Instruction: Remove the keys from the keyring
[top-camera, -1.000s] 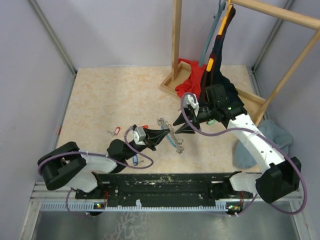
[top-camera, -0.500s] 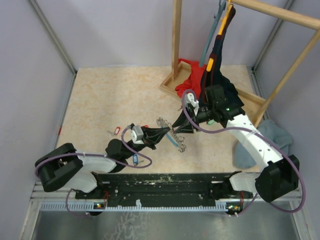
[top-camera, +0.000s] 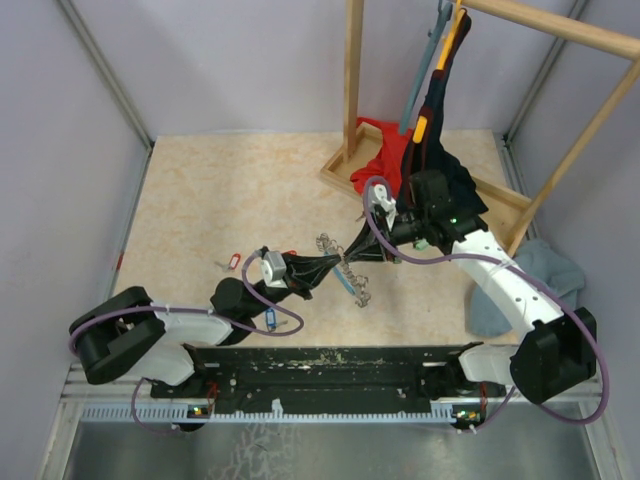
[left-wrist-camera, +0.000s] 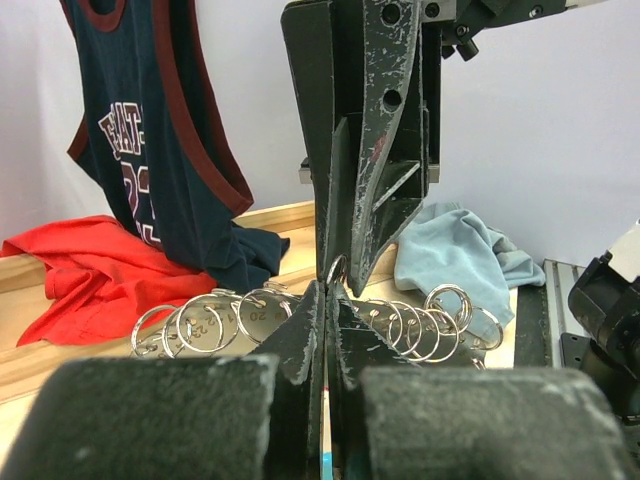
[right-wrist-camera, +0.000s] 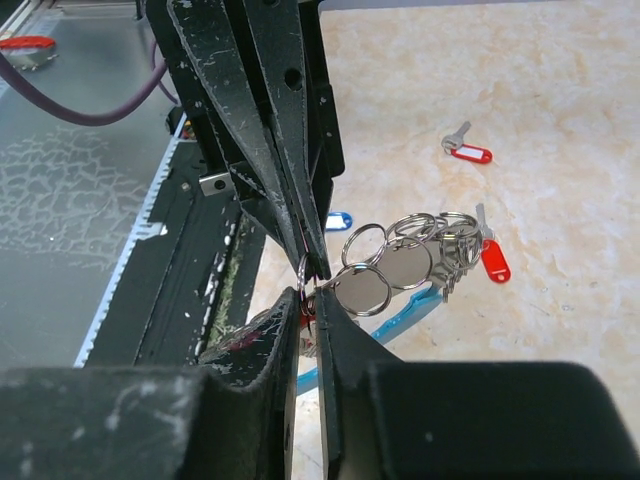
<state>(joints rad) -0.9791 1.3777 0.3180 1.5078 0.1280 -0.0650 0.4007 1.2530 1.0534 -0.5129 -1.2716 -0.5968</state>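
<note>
Top external view with both wrist views, read from left to right. A loose red-tagged key (top-camera: 232, 262) lies on the table (top-camera: 220, 190), well apart from the chain; a blue-tagged key (top-camera: 270, 320) lies nearer the arm bases, beside the left forearm. These two are judged already freed. The left gripper (top-camera: 322, 264) points rightward at mid-table, jaws drawn narrow, pinching a link of the keyring (right-wrist-camera: 410, 262). The keyring's row of steel rings hangs in the air just behind the fingertips, with its light-blue sleeve (right-wrist-camera: 400, 312) below. Another loose red-tagged key (right-wrist-camera: 493, 262) lies on the table beyond the far end of the row. The right gripper (top-camera: 352, 256) meets the left tip to tip, jaws likewise narrow, closed on a small ring with a scrap of red between the fingers; this is probably another key's tag, though the pictures do not settle it. Far right, a jersey (left-wrist-camera: 150, 130) hangs from the wooden rack. Step in hand: working one key off the chain. The next move probably calls for the left to anchor the chain while the right twists or draws its ring along the split, without slipping
</note>
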